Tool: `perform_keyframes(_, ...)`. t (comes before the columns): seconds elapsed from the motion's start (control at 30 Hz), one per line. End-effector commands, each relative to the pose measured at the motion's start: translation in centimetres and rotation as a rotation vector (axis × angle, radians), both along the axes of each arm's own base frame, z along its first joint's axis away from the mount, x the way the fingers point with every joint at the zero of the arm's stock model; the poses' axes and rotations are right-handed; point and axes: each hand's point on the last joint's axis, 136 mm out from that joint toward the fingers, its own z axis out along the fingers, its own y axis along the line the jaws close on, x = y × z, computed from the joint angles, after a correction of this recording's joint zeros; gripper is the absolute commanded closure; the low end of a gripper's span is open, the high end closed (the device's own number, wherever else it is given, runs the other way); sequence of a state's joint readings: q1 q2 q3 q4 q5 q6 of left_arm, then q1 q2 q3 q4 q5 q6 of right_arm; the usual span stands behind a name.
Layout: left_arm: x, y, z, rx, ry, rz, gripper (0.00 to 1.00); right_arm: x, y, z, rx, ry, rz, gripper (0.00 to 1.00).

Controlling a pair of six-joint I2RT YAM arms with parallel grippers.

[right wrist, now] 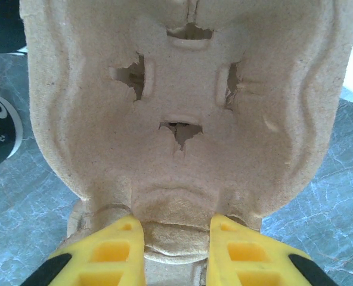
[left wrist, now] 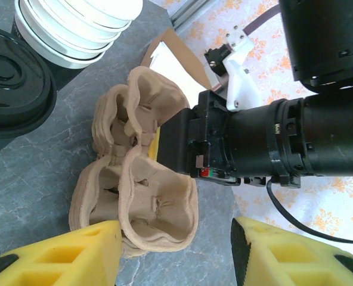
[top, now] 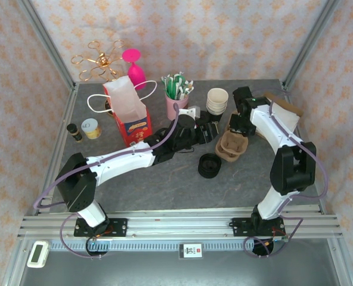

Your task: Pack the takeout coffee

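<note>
The left gripper [left wrist: 173, 262] has its yellow fingers spread wide. The near corner of the pulp cup carrier [left wrist: 135, 196] sits just ahead of the gap, and the left finger's tip overlaps the carrier's edge at 7 o'clock in the left wrist view. Nothing is held between the fingers.

The right gripper [right wrist: 176, 256] has its two yellow fingers drawn close on either side of the carrier's rim, with the pulp fold pinched between them. In its own wrist view the floor of one torn, slotted pocket faces the camera. From the left wrist view its black body reaches in from 3 o'clock, and a sliver of yellow finger shows inside a pocket wall.

The takeout coffee [left wrist: 12, 77] stands on the grey table [left wrist: 39, 173] at 10 o'clock from the carrier, near it but not touching. It is seen from above. Its lid is round, glossy black plastic, with a raised outer ring and a flatter sunken middle. The lid hides the cup's sides from this angle.

Just beyond the coffee, at 11 o'clock, is the stack of cream-rimmed cups [left wrist: 75, 24]. In the top view a pile of black lids [top: 210, 165] lies at 7 o'clock from the carrier. A red paper bag [top: 129, 101] stands well off at 9 o'clock.
</note>
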State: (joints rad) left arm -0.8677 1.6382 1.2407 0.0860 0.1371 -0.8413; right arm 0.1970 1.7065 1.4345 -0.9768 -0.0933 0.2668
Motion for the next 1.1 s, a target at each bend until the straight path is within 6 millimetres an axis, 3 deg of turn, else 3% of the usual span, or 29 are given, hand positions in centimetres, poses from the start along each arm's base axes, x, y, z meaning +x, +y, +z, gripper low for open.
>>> perform_keyframes(0.0, 0.4, 1.0, -0.5, 0.042, -0.007, 0.021, 0.48, -0.2, -0.6, -0.6, -0.047, 0.04, 0.01, 0.77)
perform_keyframes(0.43, 0.7, 0.7, -1.0, 0.047, 0.001, 0.018, 0.48, 0.9, -0.7, -1.3, -0.102, 0.05, 0.012, 0.67)
perform_keyframes(0.73, 0.9, 0.8, -1.0, 0.044, 0.006, 0.018, 0.48, 1.2, -0.7, -1.5, -0.104, 0.045, 0.006, 0.71)
perform_keyframes(1.07, 0.4, 1.5, 1.2, 0.052, -0.033, 0.011, 0.48, 0.7, -0.9, 1.4, -0.095, -0.017, -0.005, 0.72)
